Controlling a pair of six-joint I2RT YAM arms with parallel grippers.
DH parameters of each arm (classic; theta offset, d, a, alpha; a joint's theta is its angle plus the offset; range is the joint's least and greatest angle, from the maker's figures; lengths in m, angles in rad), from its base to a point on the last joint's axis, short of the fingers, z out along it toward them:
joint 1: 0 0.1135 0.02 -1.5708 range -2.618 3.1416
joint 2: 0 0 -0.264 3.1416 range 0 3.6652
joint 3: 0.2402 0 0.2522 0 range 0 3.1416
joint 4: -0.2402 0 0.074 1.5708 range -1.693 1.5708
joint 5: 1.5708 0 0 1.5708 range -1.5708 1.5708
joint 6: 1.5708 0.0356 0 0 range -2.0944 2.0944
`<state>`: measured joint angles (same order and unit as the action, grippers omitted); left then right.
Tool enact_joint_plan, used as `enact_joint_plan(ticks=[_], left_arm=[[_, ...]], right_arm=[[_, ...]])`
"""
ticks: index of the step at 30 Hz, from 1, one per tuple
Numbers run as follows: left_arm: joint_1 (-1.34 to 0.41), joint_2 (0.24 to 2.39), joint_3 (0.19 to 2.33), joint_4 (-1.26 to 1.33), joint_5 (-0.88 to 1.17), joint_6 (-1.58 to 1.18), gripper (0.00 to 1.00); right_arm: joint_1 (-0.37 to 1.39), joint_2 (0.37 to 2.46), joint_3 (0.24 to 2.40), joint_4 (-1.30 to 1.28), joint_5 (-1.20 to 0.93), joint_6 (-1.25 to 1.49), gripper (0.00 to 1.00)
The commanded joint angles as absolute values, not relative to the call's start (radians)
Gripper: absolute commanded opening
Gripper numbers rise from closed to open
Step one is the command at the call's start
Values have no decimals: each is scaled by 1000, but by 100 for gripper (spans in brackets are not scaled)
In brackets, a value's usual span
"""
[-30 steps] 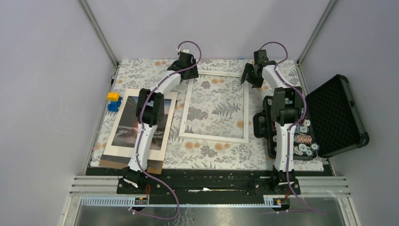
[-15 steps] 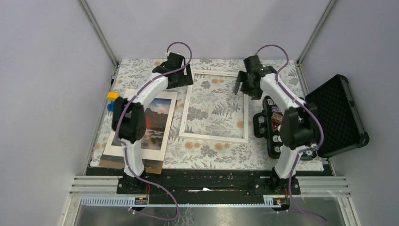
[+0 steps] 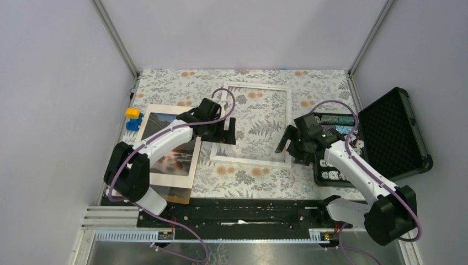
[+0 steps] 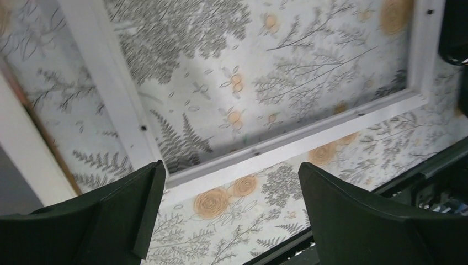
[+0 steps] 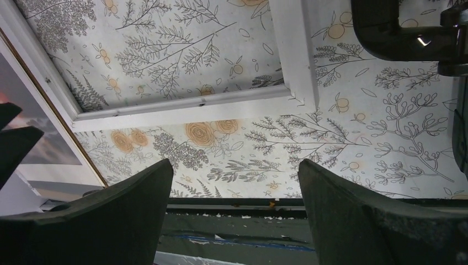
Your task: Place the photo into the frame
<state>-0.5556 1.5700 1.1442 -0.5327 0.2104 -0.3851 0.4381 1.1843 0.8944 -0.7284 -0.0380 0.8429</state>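
Arms retreated nearer; left end effector [image 3: 225, 135], right end effector [image 3: 290, 148] released by frame [image 3: 251, 160]; overhead shows photo [image 3: 176, 155].

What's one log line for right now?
left gripper: open, empty | right gripper: open, empty | frame: lying flat, unfilled | photo: left of frame, outside it

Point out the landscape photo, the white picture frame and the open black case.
Dark landscape paper photo [image 3: 177, 160]: top view, pale water area.
Thin white rectangular frame [image 3: 251, 161]: top view, near rail.
Open black hard case [image 3: 393, 132]: top view, foam-lined lid.
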Motion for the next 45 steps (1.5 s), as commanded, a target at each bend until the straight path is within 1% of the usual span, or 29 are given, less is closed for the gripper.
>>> enact_joint_plan(ticks=[1, 4, 12, 15, 17, 19, 22, 24, 26, 33, 39, 42, 45], left_arm=[[-551, 1433, 1080, -450, 55, -445, 99], [-538, 1435, 1051, -471, -36, -521, 99], [-533, 1547, 968, -390, -31, -564, 98], [-557, 1566, 980, -406, -155, -537, 89], [-560, 1567, 993, -410, -203, -533, 82], [-561, 1584, 1007, -406, -238, -527, 72], [-566, 1651, 1059, -408, -237, -527, 63], [-577, 1700, 1110, -433, -251, -527, 53], [-583, 1726, 1140, -461, -263, -532, 51], [-585, 1719, 1097, -451, -248, -535, 51], [-584, 1713, 1069, -451, -229, -529, 45], [-584, 1707, 1059, -449, -234, -529, 39], [-584, 1708, 1063, -446, -232, -528, 38]], right_arm=[[436, 1156, 827, -647, -6, 862, 92], [433, 1187, 765, -612, 13, 897, 92], [406, 1273, 729, -493, 50, 930, 91], [405, 1296, 774, -511, 96, 862, 90], [404, 1309, 801, -525, 125, 805, 90], [405, 1329, 825, -536, 136, 755, 89], [405, 1357, 840, -524, 129, 708, 89], [405, 1386, 851, -520, 129, 685, 89], [405, 1405, 866, -520, 129, 667, 88], [405, 1464, 892, -498, 137, 624, 87], [405, 1503, 889, -477, 125, 614, 80], [405, 1511, 877, -459, 112, 617, 76], [405, 1522, 869, -445, 97, 614, 73]])
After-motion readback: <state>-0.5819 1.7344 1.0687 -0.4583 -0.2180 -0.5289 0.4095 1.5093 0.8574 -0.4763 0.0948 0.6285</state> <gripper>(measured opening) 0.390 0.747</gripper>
